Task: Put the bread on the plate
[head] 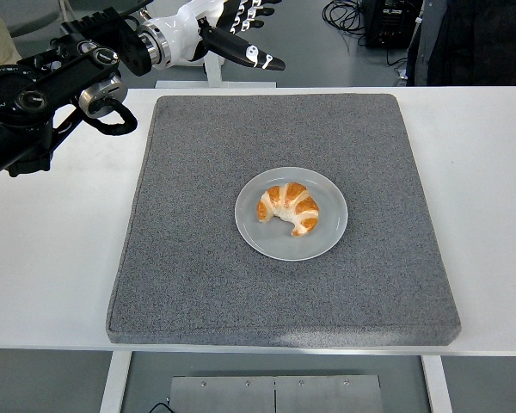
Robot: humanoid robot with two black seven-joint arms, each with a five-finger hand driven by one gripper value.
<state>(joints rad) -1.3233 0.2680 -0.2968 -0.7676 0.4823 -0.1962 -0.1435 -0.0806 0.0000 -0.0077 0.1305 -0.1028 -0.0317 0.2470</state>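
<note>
A golden croissant (289,207) lies on the round grey plate (322,242) in the middle of the grey mat (198,258). My left hand (241,34) hovers high beyond the mat's far left edge, well away from the plate. Its white and black fingers (260,59) are spread and hold nothing. The black left arm (52,86) reaches in from the upper left. The right arm is out of view.
The mat covers most of the white table (52,249). A person in dark clothing (473,43) stands at the top right behind the table. Cables and a chair base lie on the floor beyond the far edge.
</note>
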